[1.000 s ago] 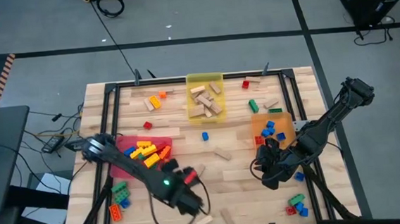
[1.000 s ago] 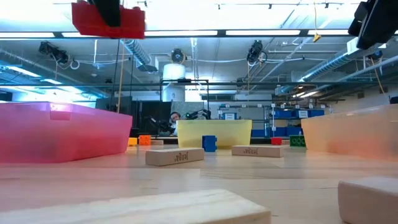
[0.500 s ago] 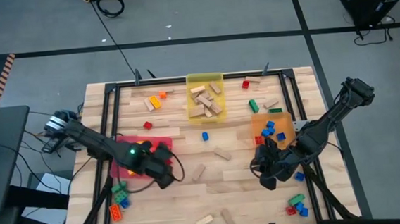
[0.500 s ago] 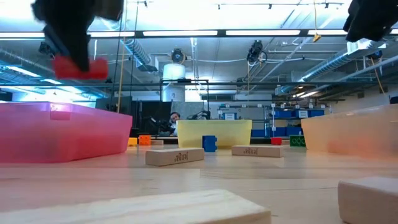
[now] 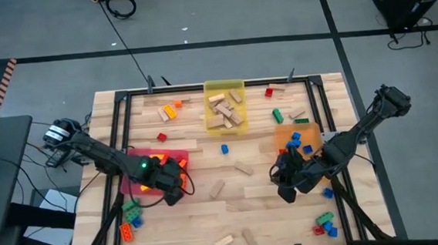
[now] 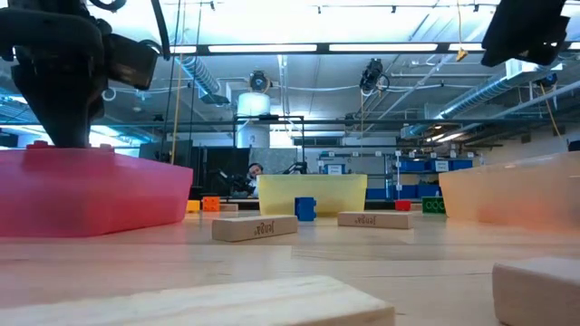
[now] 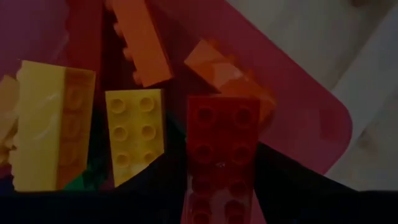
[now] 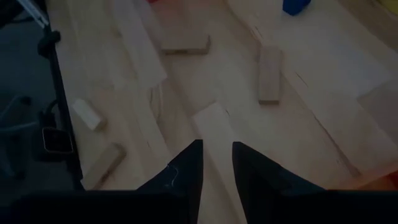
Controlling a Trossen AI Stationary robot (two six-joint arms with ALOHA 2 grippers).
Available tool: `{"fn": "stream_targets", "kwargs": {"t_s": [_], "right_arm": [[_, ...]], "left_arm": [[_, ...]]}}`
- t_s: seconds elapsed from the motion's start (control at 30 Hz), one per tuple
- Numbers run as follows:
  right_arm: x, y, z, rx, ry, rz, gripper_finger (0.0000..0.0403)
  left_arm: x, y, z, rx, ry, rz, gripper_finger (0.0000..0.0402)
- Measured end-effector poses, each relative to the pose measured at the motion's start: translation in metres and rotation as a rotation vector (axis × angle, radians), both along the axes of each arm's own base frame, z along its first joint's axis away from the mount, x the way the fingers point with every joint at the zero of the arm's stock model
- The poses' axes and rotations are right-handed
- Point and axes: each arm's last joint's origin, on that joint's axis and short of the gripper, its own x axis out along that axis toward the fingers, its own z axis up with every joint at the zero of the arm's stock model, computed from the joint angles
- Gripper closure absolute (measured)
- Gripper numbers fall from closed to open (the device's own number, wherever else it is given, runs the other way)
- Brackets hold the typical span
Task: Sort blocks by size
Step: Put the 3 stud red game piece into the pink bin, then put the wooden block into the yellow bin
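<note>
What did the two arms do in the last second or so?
The left gripper carried a long red brick from the table's front edge back over the red tray and lowered it among the bricks there. The right gripper barely moved. The loose blocks stayed put.

1. The worktop (image 5: pixel 263 204) fills the lower middle of the high view.
2. One tray (image 5: pixel 223 87) sits at its upper centre edge, holding wooden blocks (image 5: pixel 224 110).
3. A second tray (image 5: pixel 134 154) lies at the left, holding bricks (image 5: pixel 154 164); the left hand (image 5: pixel 173 180) is over its lower right corner.
4. A third tray (image 5: pixel 291 137) lies at the right, with the right hand (image 5: pixel 285 181) just below its lower left corner.
5. Loose blocks (image 5: pixel 239 241) lie near the bottom centre edge.
6. More bricks (image 5: pixel 130 218) cluster at the lower left, below the second tray.
</note>
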Motion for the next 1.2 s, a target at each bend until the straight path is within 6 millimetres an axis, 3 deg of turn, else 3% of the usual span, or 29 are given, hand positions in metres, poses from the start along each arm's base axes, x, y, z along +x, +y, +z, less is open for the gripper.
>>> {"fn": "stream_targets", "kwargs": {"t_s": [0.53,0.8,1.0,1.2], "right_arm": [[0.011,-0.013,0.002,0.012,-0.030,-0.062,0.0304],[0.015,-0.012,0.005,-0.157,-0.072,0.156,0.0291],[0.024,-0.007,0.015,-0.225,-0.209,0.253,0.0250],[0.041,0.003,0.010,-0.364,-0.286,0.393,0.0177]], "left_arm": [[0.002,0.002,0.000,0.042,-0.027,0.007,0.0162],[0.003,0.002,0.001,0.038,-0.034,0.007,0.0161],[0.004,0.001,0.001,0.029,-0.054,0.008,0.0161],[0.010,-0.001,0.003,-0.002,-0.117,0.015,0.0160]]}}
